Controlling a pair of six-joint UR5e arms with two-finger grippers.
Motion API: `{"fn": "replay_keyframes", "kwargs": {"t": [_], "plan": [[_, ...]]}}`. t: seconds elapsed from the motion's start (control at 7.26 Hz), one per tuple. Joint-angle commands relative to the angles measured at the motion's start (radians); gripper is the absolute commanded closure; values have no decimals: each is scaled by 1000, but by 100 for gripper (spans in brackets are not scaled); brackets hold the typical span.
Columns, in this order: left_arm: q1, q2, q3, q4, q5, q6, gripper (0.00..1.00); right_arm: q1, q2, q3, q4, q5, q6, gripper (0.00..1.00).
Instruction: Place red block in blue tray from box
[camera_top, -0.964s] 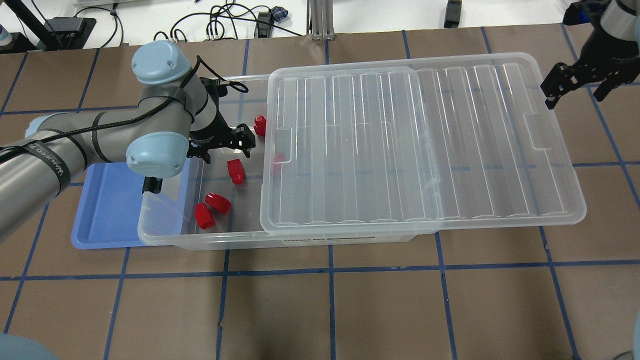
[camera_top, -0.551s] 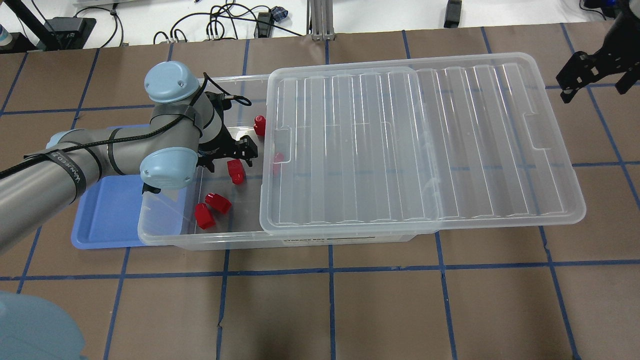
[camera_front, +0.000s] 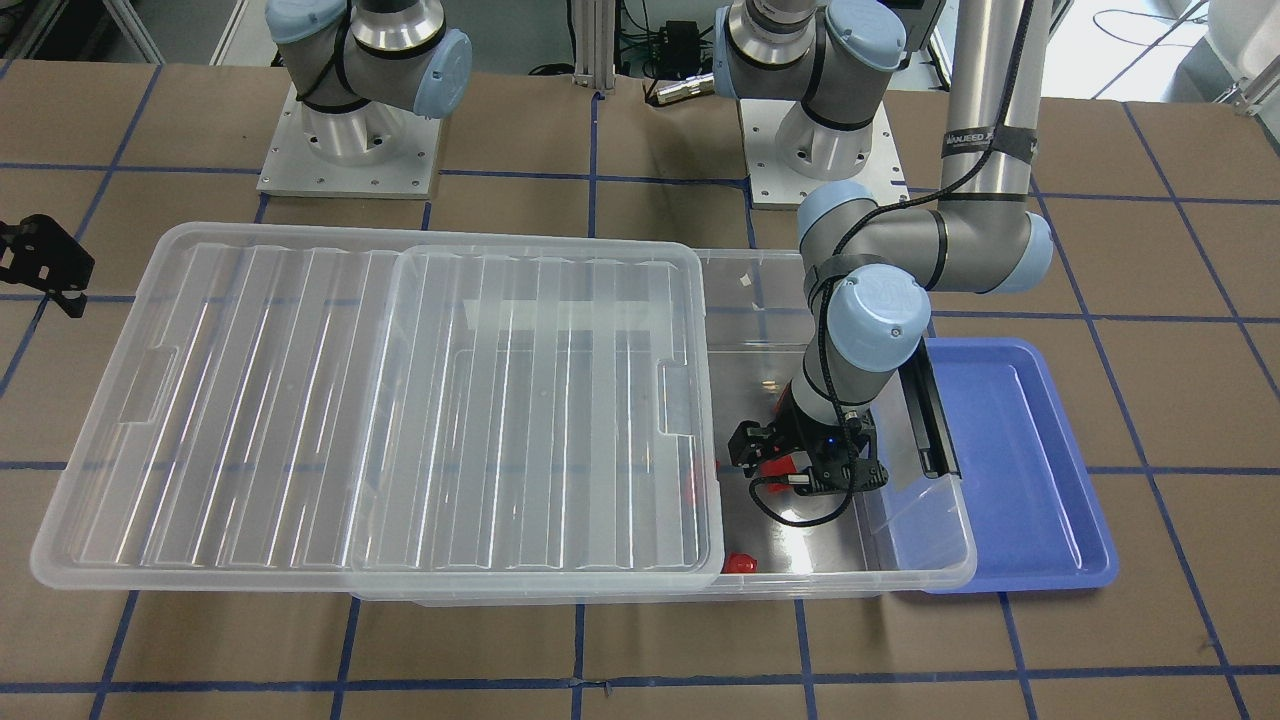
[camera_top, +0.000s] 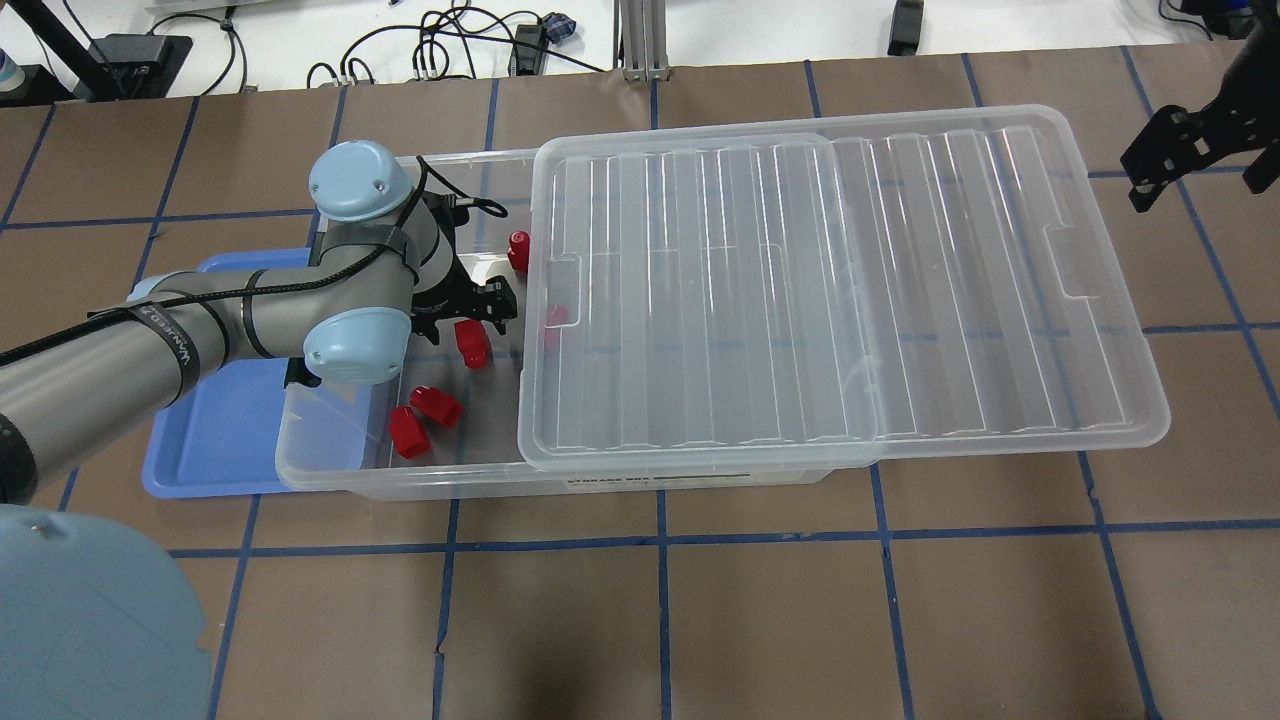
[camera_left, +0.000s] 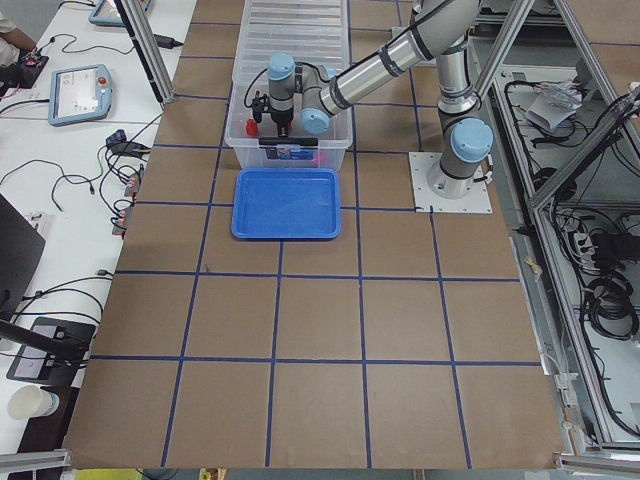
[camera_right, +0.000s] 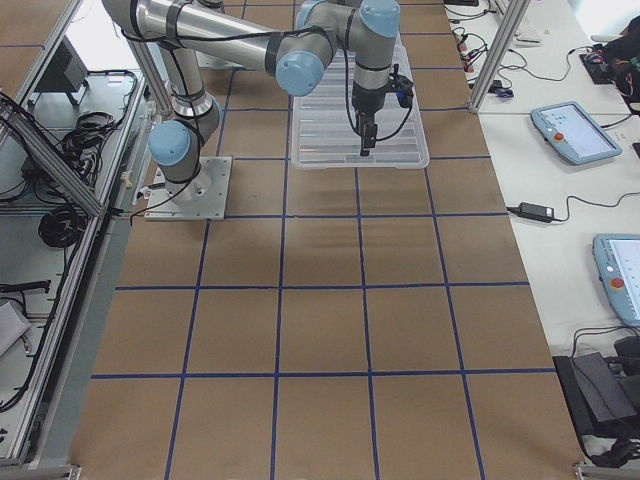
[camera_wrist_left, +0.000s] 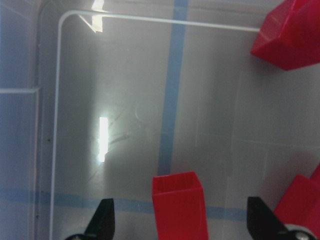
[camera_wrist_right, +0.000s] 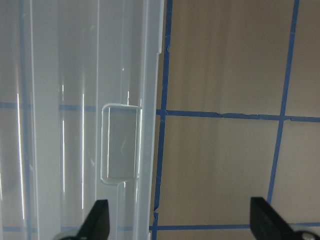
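left arm (camera_top: 250, 320) bends down into the box's (camera_top: 330, 470) uncovered end. its left claw (camera_wrist_left: 181, 225) is spread wide astride the red block (camera_wrist_left: 178, 200) on the box floor, near the blue tray (camera_top: 210, 430). right claw (camera_wrist_right: 181, 220) hangs wide apart over the lid's (camera_top: 850, 290) edge. the arm strap (camera_top: 170, 340) carries lettering i cannot read.

Brown table (camera_top: 780, 630) gridded with blue tape (camera_top: 662, 620); beyond it a white bench (camera_top: 272, 40) with cables (camera_top: 440, 40), perhaps chargers.

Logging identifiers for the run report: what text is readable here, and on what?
"WANUEED": black strap around the grey left arm, reading uncertain.
Strip label on the front wall of the large clear plastic box: too blurred to read.
Nothing else legible.
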Motion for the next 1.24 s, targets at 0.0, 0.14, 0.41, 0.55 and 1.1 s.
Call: {"fn": "replay_keyframes", "kwargs": {"t": [0.0,0.14,0.41,0.55,1.1], "plan": [[-1,-17,-1,4,1,-12,54,0,-6,0,30,-1,1,0],[-1,-14,3,1,8,-6,70,0,-3,-1,36,1,-1,0],[-14,20,14,-14,43,-3,73,0,-2,-3,35,2,-1,0],[-14,32,28,-40,41,-3,76,0,0,-3,35,1,-1,0],[-4,138,173,-293,-10,2,76,0,3,0,36,1,-1,0]]}}
